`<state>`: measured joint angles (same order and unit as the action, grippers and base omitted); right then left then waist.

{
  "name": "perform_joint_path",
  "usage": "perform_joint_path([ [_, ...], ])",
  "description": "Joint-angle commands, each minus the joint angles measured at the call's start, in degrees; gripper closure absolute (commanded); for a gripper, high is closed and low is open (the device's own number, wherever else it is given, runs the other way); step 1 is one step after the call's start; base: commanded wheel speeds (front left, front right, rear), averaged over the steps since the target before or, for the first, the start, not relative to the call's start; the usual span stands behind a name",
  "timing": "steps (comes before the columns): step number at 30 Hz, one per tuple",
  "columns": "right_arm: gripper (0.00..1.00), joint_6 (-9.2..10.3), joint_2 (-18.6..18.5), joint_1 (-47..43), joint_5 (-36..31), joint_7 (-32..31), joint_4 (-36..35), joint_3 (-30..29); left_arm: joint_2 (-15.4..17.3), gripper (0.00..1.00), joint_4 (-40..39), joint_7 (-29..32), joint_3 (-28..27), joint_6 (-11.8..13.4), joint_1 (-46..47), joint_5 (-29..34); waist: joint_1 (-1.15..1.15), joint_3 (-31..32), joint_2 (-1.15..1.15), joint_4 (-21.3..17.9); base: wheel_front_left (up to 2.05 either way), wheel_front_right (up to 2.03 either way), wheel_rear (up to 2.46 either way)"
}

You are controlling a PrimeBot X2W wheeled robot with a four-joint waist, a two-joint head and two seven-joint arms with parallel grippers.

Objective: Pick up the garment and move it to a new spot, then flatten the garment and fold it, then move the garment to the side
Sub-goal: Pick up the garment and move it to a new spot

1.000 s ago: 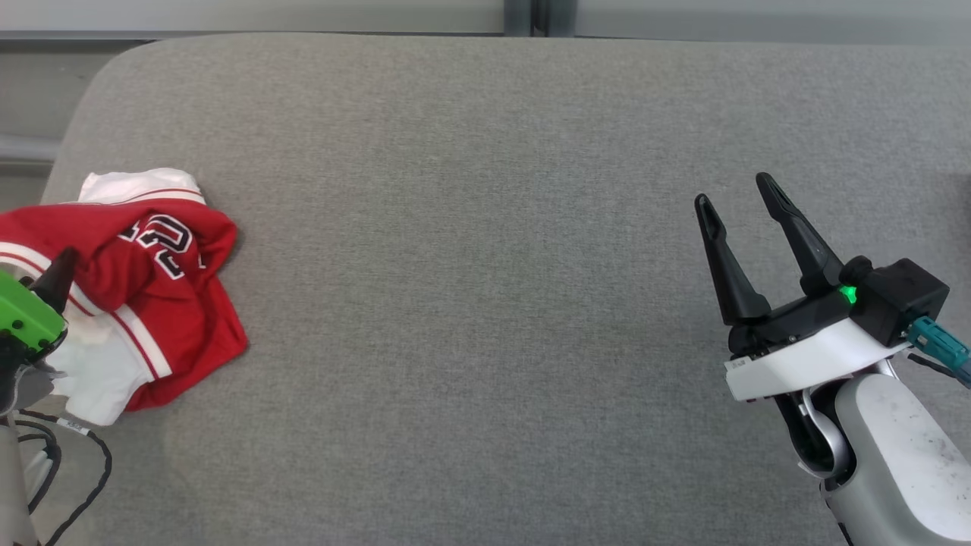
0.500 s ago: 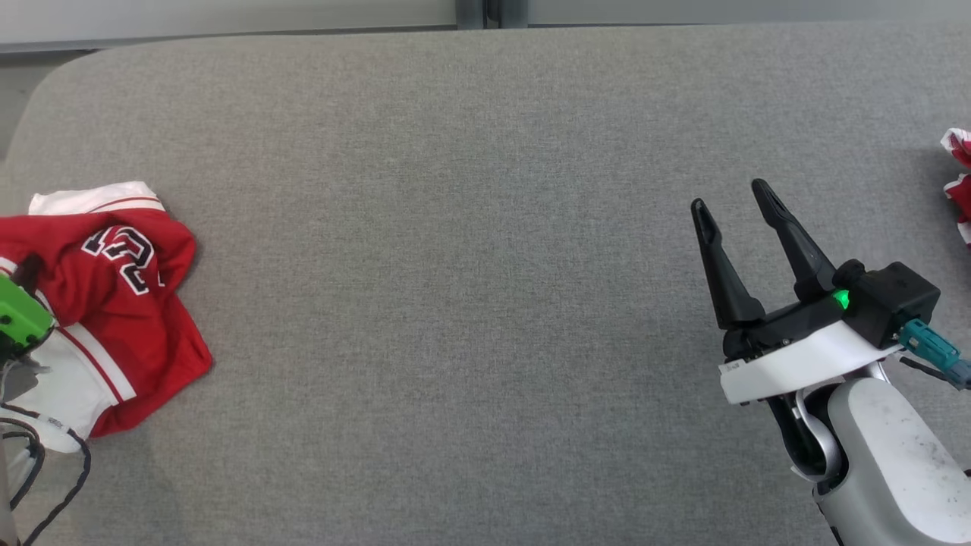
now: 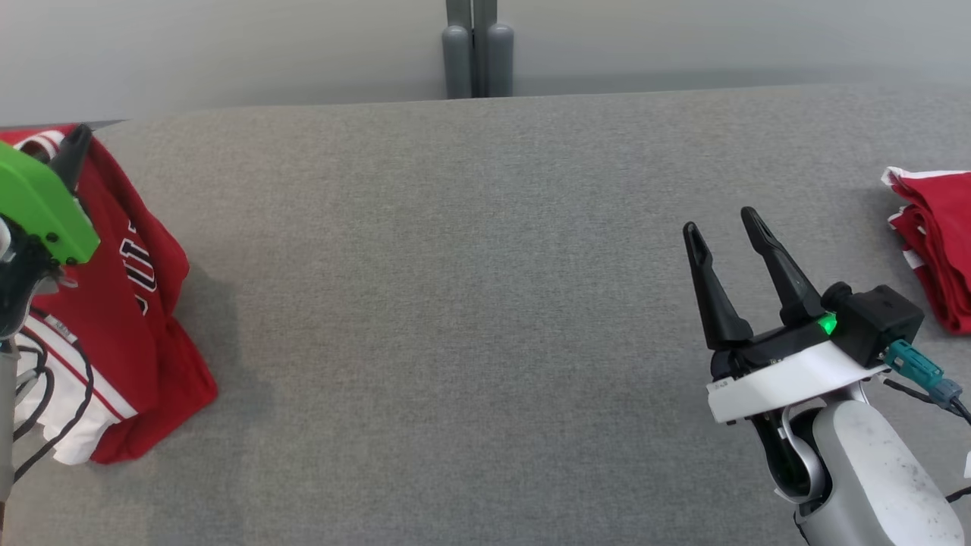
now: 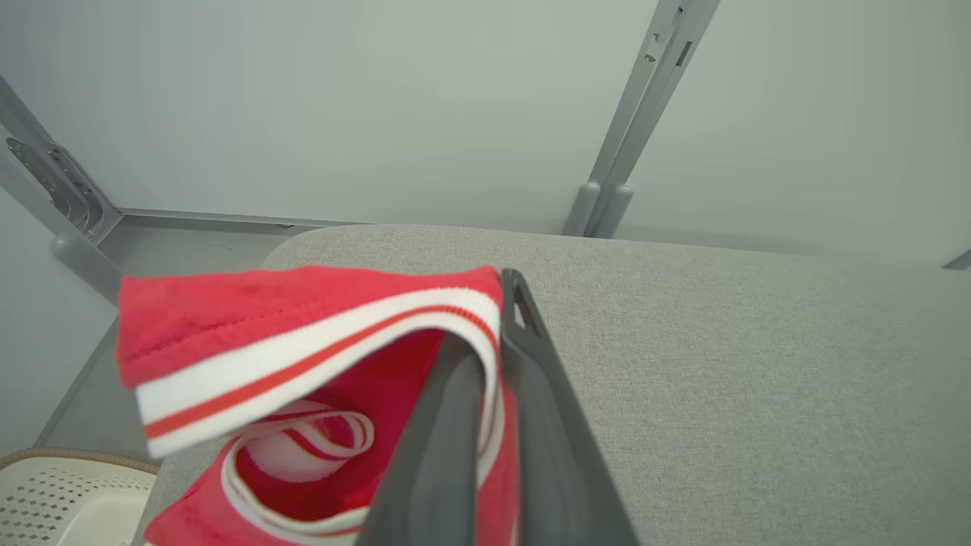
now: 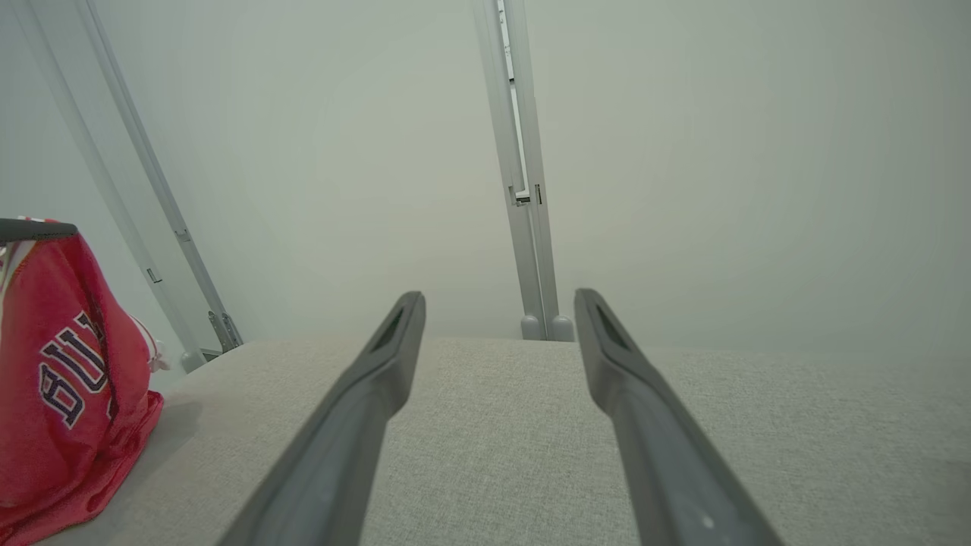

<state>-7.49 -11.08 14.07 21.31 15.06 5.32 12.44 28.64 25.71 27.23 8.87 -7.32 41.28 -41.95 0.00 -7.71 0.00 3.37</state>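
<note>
The garment [image 3: 144, 318] is a red jersey with white trim and dark lettering. It hangs at the left end of the grey table [image 3: 470, 303], its lower part still resting on the surface. My left gripper [image 3: 76, 148] is raised above the table and shut on the garment's striped white-and-red hem [image 4: 303, 326], which is pinched between the fingers [image 4: 493, 318]. My right gripper [image 3: 721, 227] hovers open and holds nothing over the table's right side. The right wrist view shows its spread fingers [image 5: 497, 303] and the hanging garment [image 5: 61, 379] far to the left.
Another red and white garment [image 3: 937, 258] lies folded at the table's right edge. Grey posts [image 3: 476, 49] stand behind the table against a pale wall. A white perforated basket [image 4: 61, 500] sits below the table's left end. Cables [image 3: 45, 394] dangle by my left arm.
My left gripper has shut on the garment's hem and lifted it, so the jersey now hangs instead of lying crumpled. The head camera has tilted up. My right gripper stays open.
</note>
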Motion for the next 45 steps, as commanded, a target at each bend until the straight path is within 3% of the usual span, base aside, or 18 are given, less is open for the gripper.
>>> perform_joint_path([
  [1, 0.00, -0.01, 0.3, -1.1, 0.0, 0.1, 0.1, -0.4, 0.5, 1.00, -2.0, 0.4, 1.5, -0.2, 1.3, 0.2, 0.00, 1.8, 0.00, -3.0, 0.00, 0.00, 0.00],
  [10, 0.00, -0.01, 1.3, -1.7, -0.2, 0.2, 0.1, -1.9, -1.7, 1.00, -13.2, 4.4, 10.6, -0.2, 6.1, 0.9, 0.00, 3.7, 0.00, -10.2, 0.00, 0.00, 0.00],
  [21, 0.00, -0.01, 0.9, -2.2, -0.6, 0.1, -0.4, -5.0, -10.2, 1.00, -19.9, 1.4, 14.2, 0.6, 11.7, -0.1, 0.00, 4.1, 0.00, -15.6, 0.00, 0.00, 0.00],
  [26, 0.00, -0.01, 0.8, -2.6, -0.4, 0.1, 0.0, -5.3, -10.7, 1.00, -19.3, -1.0, 14.2, 1.7, 6.4, -0.3, 0.00, 3.0, 0.00, -15.7, 0.00, 0.00, 0.00],
  [31, 0.00, -0.01, 0.7, -2.6, -0.1, 0.1, 0.4, -4.7, -9.0, 1.00, -16.7, -5.2, 13.2, 2.6, -2.9, -0.4, 0.00, 1.9, 0.00, -15.4, 0.00, 0.00, 0.00],
  [38, 0.00, -0.01, -0.2, -2.7, 0.1, 0.1, 0.7, -4.2, -6.1, 1.00, -10.7, -14.2, 10.1, 4.6, -16.9, 0.4, 0.00, 1.7, 0.00, -15.3, 0.00, 0.00, 0.00],
  [43, 0.00, -0.01, -0.8, -3.1, 0.1, 0.2, 1.2, -3.7, -6.6, 1.00, -5.8, -20.4, 8.6, 5.6, -22.1, 0.7, 0.00, 2.0, 0.00, -14.1, 0.00, 0.00, 0.00],
  [44, 0.00, -0.01, -0.9, -3.0, 0.2, 0.1, 1.3, -3.5, -6.8, 0.91, -4.5, -21.7, 8.6, 5.6, -22.5, 1.1, 0.00, 2.0, 0.00, -13.9, 0.00, 0.00, 0.00],
  [45, 0.00, -0.01, -0.9, -3.0, 0.2, 0.2, 1.4, -3.3, -7.2, 0.60, -3.5, -22.6, 8.6, 5.5, -22.7, 1.3, 0.00, 2.1, 0.00, -13.6, 0.00, 0.00, 0.00],
])
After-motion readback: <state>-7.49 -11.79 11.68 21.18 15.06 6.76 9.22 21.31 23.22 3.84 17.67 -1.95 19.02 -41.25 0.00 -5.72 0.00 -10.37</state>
